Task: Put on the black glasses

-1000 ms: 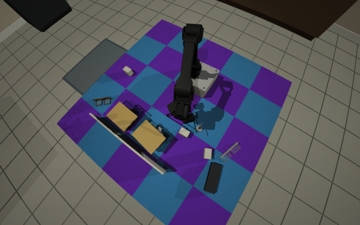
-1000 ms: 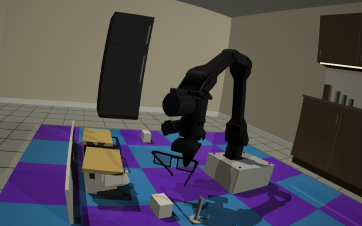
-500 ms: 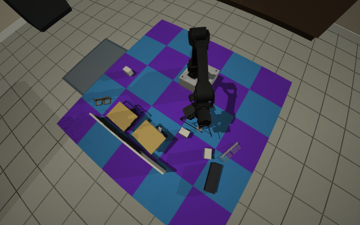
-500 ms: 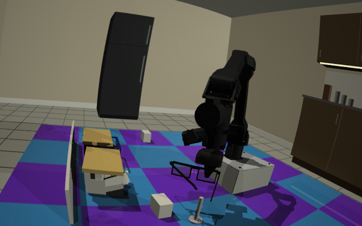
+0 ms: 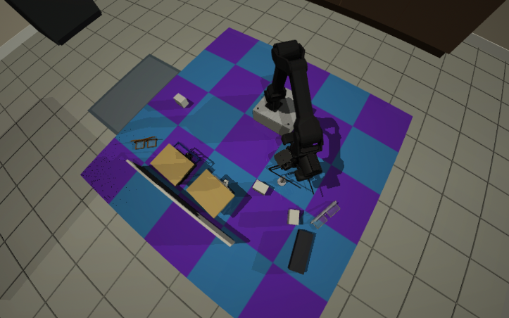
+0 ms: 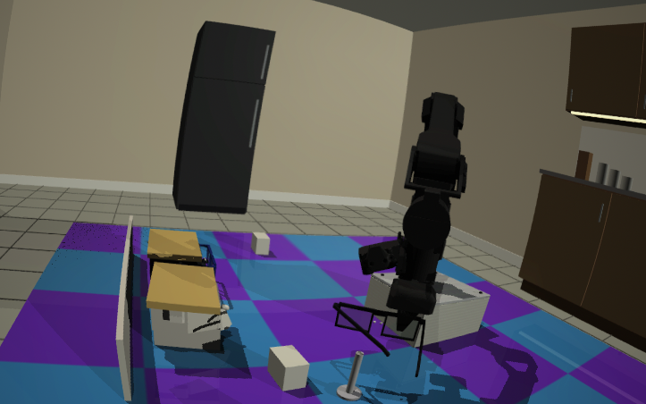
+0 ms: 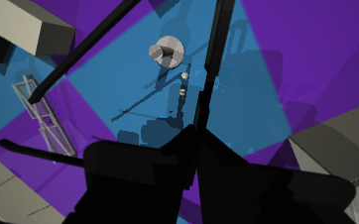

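My gripper (image 6: 403,324) (image 7: 194,130) is shut on the black glasses (image 6: 335,305) (image 7: 220,40), beside one lens, and holds them in the air near the robot's base. Their temples are unfolded and slant down. In the top view the arm hides the fingertips. The nearer display head (image 6: 185,328) is pale, under a tan board (image 5: 210,193) (image 6: 185,286), with its nose facing the robot's side. The farther head is dark and mostly hidden under a second tan board (image 5: 172,164) (image 6: 173,243); a dark blue frame (image 6: 210,256) shows at its front. I cannot make out the yellow tag.
A metal post (image 5: 281,181) (image 6: 354,374) stands below the glasses, beside a white block (image 5: 260,186) (image 6: 289,367). Another white block (image 5: 293,217), clear glasses and a black box (image 5: 301,251) lie farther off. Brown glasses lie beyond the heads. An upright panel (image 6: 124,311) stands behind the heads.
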Robot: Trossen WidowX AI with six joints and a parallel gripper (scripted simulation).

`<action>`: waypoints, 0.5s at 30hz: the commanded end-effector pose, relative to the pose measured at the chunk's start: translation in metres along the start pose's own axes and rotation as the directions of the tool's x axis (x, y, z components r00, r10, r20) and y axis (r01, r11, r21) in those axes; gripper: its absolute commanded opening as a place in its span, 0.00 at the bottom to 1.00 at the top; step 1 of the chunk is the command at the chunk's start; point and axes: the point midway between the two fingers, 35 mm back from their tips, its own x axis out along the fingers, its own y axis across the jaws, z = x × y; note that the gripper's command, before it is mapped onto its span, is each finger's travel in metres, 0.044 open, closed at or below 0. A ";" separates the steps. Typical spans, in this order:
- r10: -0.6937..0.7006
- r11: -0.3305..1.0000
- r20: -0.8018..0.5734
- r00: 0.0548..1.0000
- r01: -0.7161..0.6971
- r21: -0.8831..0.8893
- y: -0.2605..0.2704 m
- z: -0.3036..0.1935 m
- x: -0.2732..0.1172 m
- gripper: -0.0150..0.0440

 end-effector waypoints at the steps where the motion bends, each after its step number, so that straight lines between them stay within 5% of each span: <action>1: -0.006 1.000 -0.004 1.000 0.006 0.008 0.000 -0.001 0.013 0.25; 15: -0.006 1.000 -0.004 1.000 0.006 0.008 -0.003 -0.002 0.058 0.25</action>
